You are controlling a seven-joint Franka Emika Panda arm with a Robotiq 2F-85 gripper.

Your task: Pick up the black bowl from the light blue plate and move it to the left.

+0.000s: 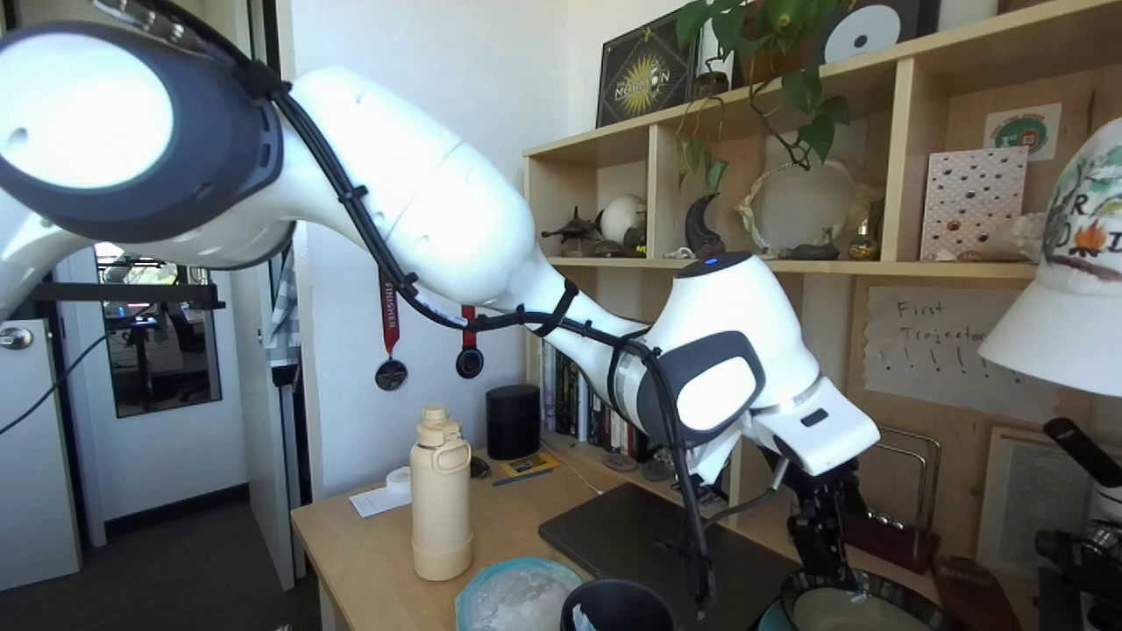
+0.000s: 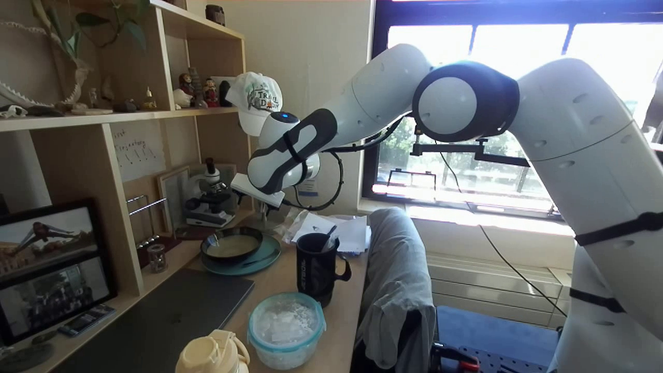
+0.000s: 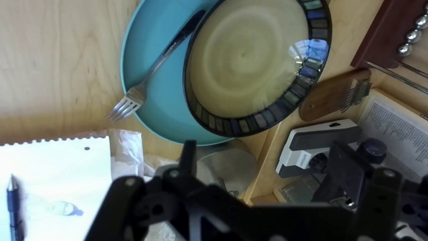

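The black bowl (image 3: 247, 57) has a black rim with dark tile-like patches and a tan inside. It sits on the light blue plate (image 3: 167, 110), off to one side of it. Both show in the exterior views too, the bowl (image 2: 234, 247) on the plate (image 2: 270, 254), and the bowl (image 1: 855, 609) partly cut off at the frame edge. A fork (image 3: 157, 63) lies on the plate, its tines past the rim. My gripper (image 3: 267, 150) is open and empty, its fingers wide apart. In an exterior view the gripper (image 1: 824, 548) overlaps the bowl's far rim; contact cannot be told.
A black mug (image 2: 316, 269), a lidded food container (image 2: 286, 329), a cream bottle (image 1: 441, 504) and a dark flat laptop (image 2: 166, 311) share the desk. A microscope (image 2: 210, 204), a wooden kalimba (image 3: 329, 97), paper (image 3: 50, 184) and the shelf (image 2: 124, 207) stand close to the plate.
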